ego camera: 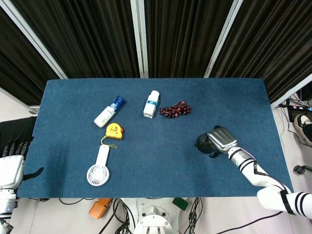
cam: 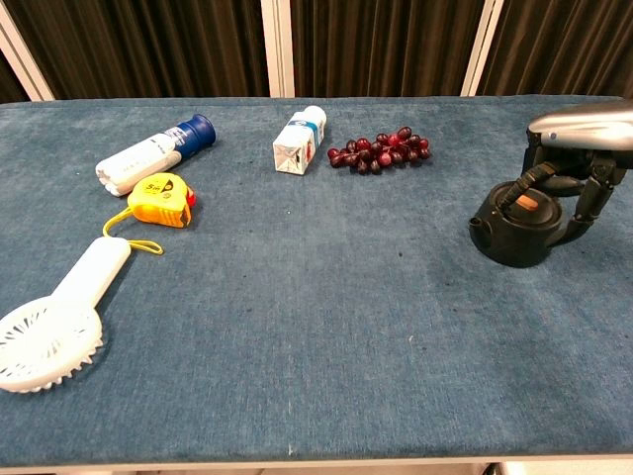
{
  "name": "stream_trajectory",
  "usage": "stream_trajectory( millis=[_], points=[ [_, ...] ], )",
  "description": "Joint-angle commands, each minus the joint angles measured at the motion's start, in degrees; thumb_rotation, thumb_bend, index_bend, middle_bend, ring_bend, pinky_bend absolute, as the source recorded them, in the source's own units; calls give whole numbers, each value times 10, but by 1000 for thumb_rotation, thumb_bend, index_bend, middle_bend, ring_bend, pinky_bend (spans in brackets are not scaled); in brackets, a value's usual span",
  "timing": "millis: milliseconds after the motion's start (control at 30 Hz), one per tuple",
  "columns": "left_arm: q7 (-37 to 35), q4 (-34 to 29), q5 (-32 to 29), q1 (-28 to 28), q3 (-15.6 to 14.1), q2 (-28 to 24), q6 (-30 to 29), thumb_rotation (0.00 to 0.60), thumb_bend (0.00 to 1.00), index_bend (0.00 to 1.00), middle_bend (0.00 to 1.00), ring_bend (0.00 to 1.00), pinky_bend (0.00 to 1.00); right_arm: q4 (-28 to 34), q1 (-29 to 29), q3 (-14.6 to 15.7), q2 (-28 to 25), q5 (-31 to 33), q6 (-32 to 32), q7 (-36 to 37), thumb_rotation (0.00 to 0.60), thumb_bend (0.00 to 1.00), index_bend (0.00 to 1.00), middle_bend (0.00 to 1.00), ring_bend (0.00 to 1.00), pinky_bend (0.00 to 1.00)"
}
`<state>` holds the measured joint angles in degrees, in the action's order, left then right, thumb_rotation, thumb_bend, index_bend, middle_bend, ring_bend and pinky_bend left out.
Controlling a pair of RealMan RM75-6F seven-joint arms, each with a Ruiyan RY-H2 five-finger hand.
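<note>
My right hand point(cam: 579, 148) sits over the black teapot point(cam: 519, 228), with open blue cloth toward the table's middle. Grapes point(cam: 380, 150) and the milk carton point(cam: 299, 141) block the far side; tape measure point(cam: 164, 199) and handheld fan point(cam: 59, 319) crowd the left.

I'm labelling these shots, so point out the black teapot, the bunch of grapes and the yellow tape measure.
black teapot point(cam: 516, 237), chest view, on its round body below the lid.
bunch of grapes point(cam: 379, 149), chest view, on the middle of the cluster.
yellow tape measure point(cam: 161, 201), chest view, on its yellow casing.
</note>
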<state>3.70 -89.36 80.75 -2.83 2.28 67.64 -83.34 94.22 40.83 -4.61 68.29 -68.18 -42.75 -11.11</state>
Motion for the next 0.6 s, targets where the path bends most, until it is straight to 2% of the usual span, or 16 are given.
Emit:
stream_trajectory(
  millis=[33,300,367,433,500,600],
  points=[
    [0,0,0,0,0,0,0,600,156,70,96,23,0,-8,-4,-4,-1,-16,-8,23,600,35,1000,977,1000,314],
    [4,-6,3,1,0,-1,-4,600,156,70,96,22,0,-25,-19,-11,3,-63,-46,83,598,0,1000,995,1000,314],
    [5,-9,4,1,0,-3,-6,600,156,70,96,23,0,-27,-24,-10,1,-85,-61,103,544,0,1000,998,1000,314],
    [7,-12,4,2,0,-4,-7,600,156,70,96,23,0,-29,-29,-9,-2,-109,-75,126,447,0,1000,1000,1000,314],
    [7,-14,5,2,0,-5,-9,600,156,70,96,23,0,-32,-33,-6,-4,-128,-88,146,391,0,1000,1000,1000,314],
    [11,-17,7,2,0,-7,-10,600,156,70,96,23,0,-37,-38,-2,-6,-150,-104,166,359,0,1000,1000,1000,315]
  ],
)
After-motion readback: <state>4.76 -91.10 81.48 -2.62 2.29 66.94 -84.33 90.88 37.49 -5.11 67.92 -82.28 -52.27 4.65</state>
